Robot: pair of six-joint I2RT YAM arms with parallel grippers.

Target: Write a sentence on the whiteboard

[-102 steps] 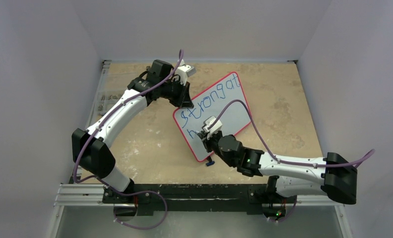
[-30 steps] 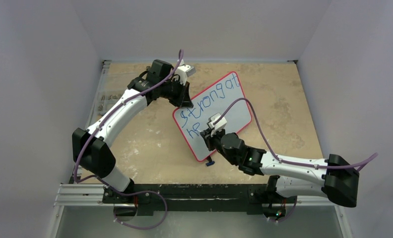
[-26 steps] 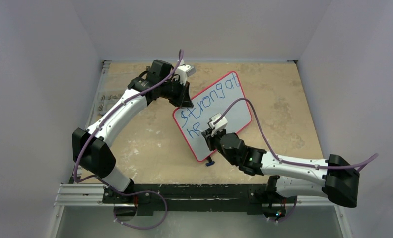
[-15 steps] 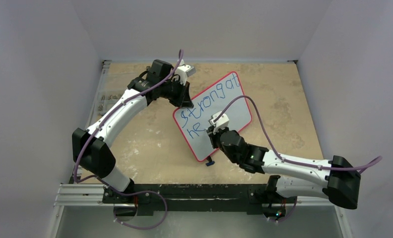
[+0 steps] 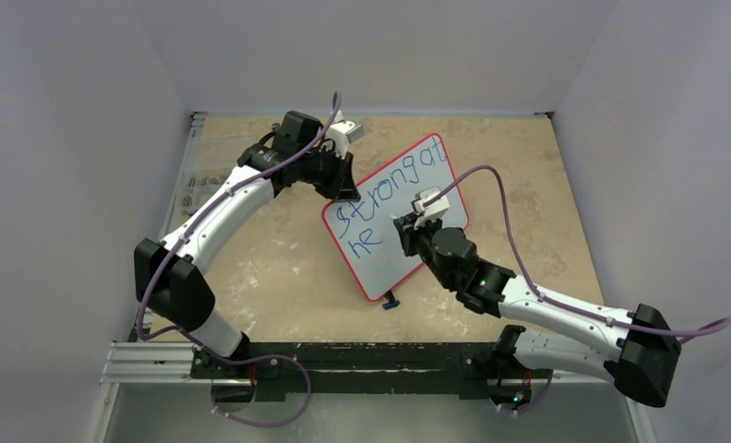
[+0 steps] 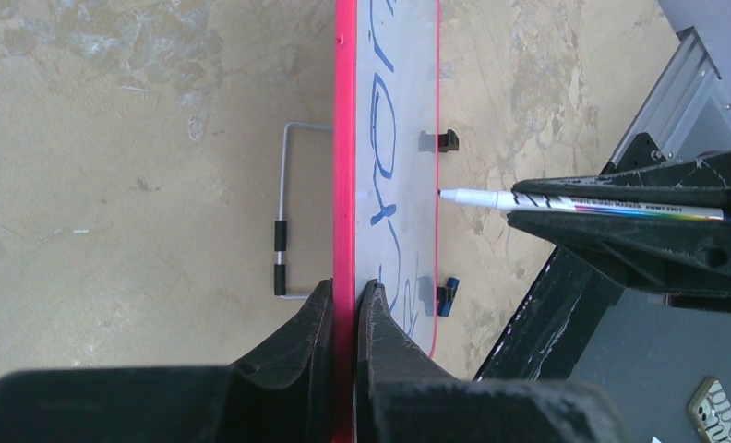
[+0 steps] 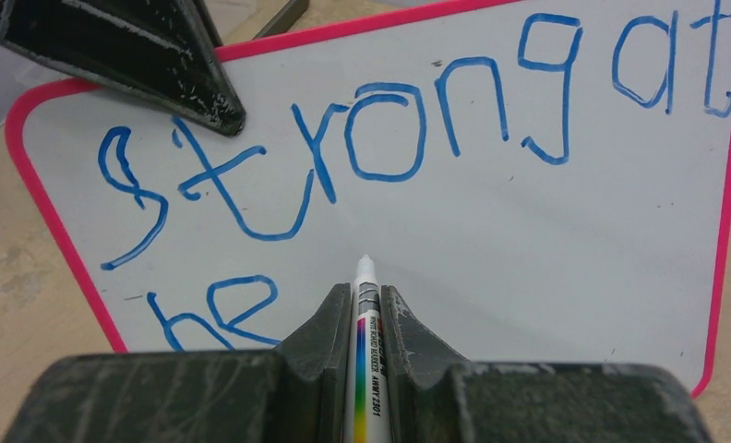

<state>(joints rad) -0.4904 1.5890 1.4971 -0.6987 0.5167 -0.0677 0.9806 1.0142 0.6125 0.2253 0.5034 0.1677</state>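
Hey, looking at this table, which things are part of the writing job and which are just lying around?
In use: whiteboard, its frame clamped by the left gripper; blue sentence; marker in the right gripper; wire stand behind the board.
Lying about: small metal bits at the table's left edge; patterned object off the table, unidentifiable.

Scuffed tan bench (image 5: 279, 272), whiteboard (image 5: 391, 260) propped on its feet about dead center, some tiny unclear bits (image 5: 192, 190) at the 9 o'clock edge.
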